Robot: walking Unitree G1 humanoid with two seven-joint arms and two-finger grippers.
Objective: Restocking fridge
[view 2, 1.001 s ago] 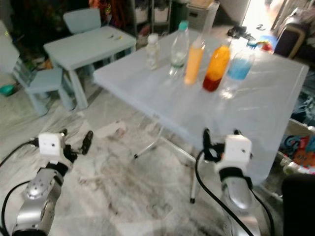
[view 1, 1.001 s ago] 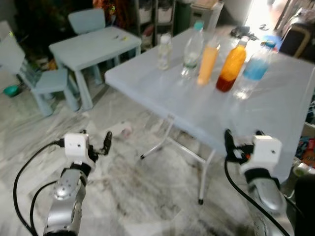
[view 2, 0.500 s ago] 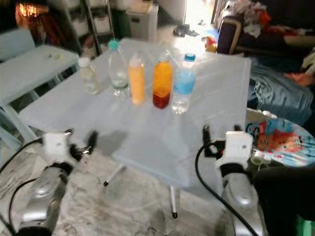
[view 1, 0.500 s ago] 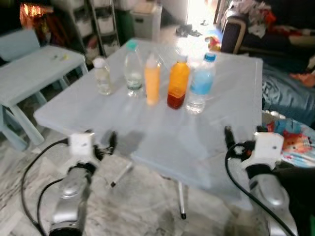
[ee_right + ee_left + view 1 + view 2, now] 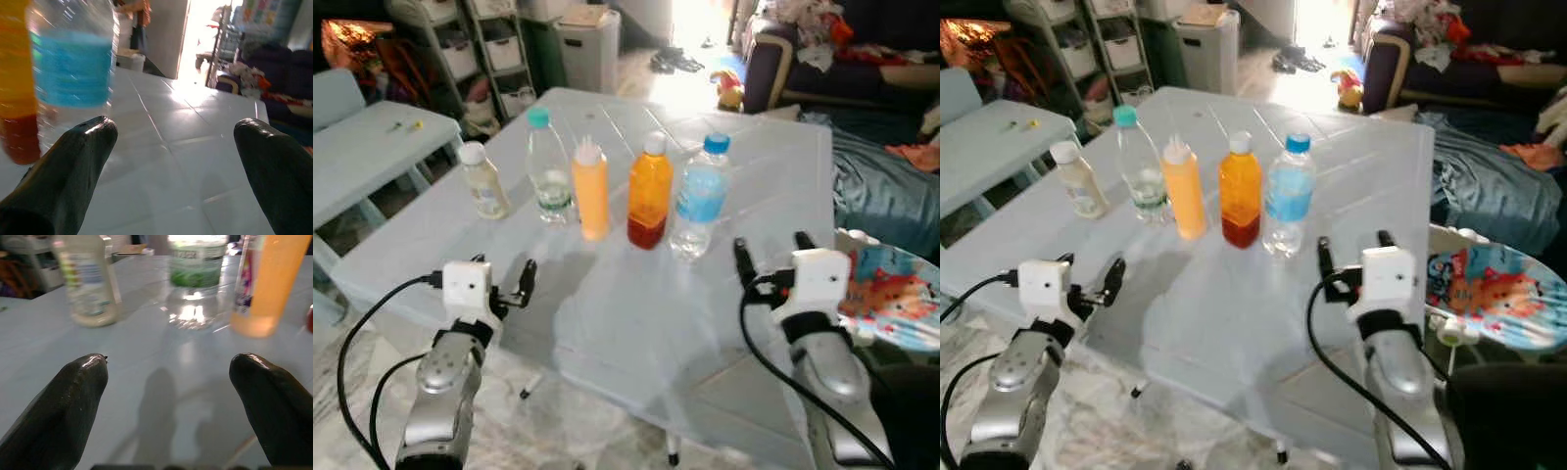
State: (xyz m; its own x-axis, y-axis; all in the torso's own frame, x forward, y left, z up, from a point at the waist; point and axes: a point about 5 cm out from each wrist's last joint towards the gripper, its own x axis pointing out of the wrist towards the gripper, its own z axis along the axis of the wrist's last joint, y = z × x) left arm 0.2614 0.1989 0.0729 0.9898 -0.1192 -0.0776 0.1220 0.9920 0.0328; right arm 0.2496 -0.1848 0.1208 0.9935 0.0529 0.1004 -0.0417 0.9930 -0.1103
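A row of bottles stands on a pale blue folding table (image 5: 636, 323): a small cream bottle (image 5: 482, 181), a clear bottle with a green cap (image 5: 547, 168), an orange squeeze bottle (image 5: 590, 190), an orange-and-red juice bottle (image 5: 649, 192) and a blue-labelled water bottle (image 5: 698, 199). My left gripper (image 5: 505, 281) is open over the table's near left edge, short of the clear bottle (image 5: 196, 279). My right gripper (image 5: 771, 255) is open above the table, just right of the water bottle (image 5: 73, 68). Both grippers hold nothing.
A low pale blue table (image 5: 372, 157) stands at the left. Shelving with bins (image 5: 480, 49) and a white bin (image 5: 587, 44) are behind. A dark sofa with clothes (image 5: 842, 49) and a blue cloth (image 5: 891, 186) lie to the right, a colourful mat (image 5: 901, 299) below.
The camera has moved closer to the table, and the bottles now sit larger and nearer. Both grippers now hang over the tabletop instead of before its edge; their fingers stay open.
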